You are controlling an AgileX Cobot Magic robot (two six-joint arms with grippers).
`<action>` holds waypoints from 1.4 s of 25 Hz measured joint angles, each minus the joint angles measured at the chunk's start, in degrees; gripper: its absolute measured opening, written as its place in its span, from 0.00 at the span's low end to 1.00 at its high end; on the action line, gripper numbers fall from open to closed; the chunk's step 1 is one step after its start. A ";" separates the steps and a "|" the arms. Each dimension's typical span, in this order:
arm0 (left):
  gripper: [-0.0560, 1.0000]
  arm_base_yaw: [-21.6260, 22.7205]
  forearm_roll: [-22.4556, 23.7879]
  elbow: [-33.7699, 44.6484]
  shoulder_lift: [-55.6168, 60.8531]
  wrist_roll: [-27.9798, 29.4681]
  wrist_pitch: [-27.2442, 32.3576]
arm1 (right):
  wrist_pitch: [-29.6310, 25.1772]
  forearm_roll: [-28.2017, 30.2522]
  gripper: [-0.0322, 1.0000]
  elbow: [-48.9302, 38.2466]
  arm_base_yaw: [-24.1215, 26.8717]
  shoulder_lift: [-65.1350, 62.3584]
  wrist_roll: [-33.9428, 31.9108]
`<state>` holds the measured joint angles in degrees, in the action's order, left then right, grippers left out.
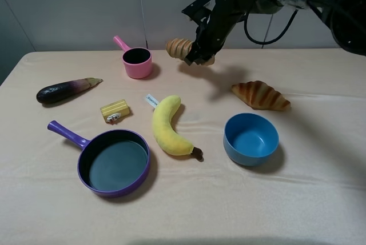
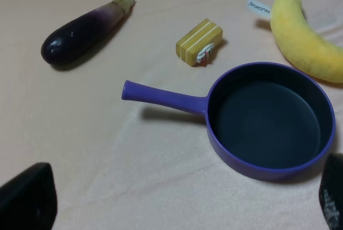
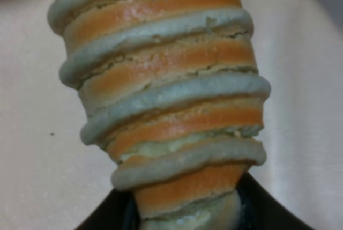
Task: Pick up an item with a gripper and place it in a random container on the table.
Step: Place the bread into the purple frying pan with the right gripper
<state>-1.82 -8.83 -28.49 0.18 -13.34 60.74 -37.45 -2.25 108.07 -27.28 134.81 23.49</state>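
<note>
My right gripper point(image 1: 200, 55) is shut on the tan ridged bread loaf point(image 1: 178, 47) and holds it in the air above the table's back, right of the pink pot. The loaf point(image 3: 161, 96) fills the right wrist view, its near end between the dark fingers. The purple frying pan point(image 1: 114, 163) with its dark inside lies empty at the front left, handle pointing to the back left. It also shows in the left wrist view point(image 2: 270, 120). My left gripper point(image 2: 182, 208) shows only dark fingertips point(image 2: 27, 200) at the frame's corners, spread wide above the cloth near the pan.
A small pink pot point(image 1: 137, 62) stands at the back. An eggplant point(image 1: 63, 91) lies at the left, a yellow block point(image 1: 115, 111) and a banana point(image 1: 168, 128) in the middle, a croissant point(image 1: 260, 95) and a blue bowl point(image 1: 250, 139) at the right.
</note>
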 joint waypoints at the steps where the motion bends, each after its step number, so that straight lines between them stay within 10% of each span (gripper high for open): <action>1: 0.99 0.00 0.00 0.00 0.00 0.00 0.00 | -0.33 0.19 0.25 0.00 0.00 -0.44 0.17; 18: 0.99 0.00 0.00 0.00 0.00 0.00 0.00 | -15.02 0.73 0.23 -0.07 -5.28 -6.49 -0.71; 35: 0.99 0.00 0.00 0.00 0.00 0.00 0.00 | -13.80 -1.74 0.23 -15.27 -17.03 -14.72 -3.80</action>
<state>-1.82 -8.83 -28.49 0.18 -13.34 60.74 -51.25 -4.00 92.80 -44.31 120.09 19.69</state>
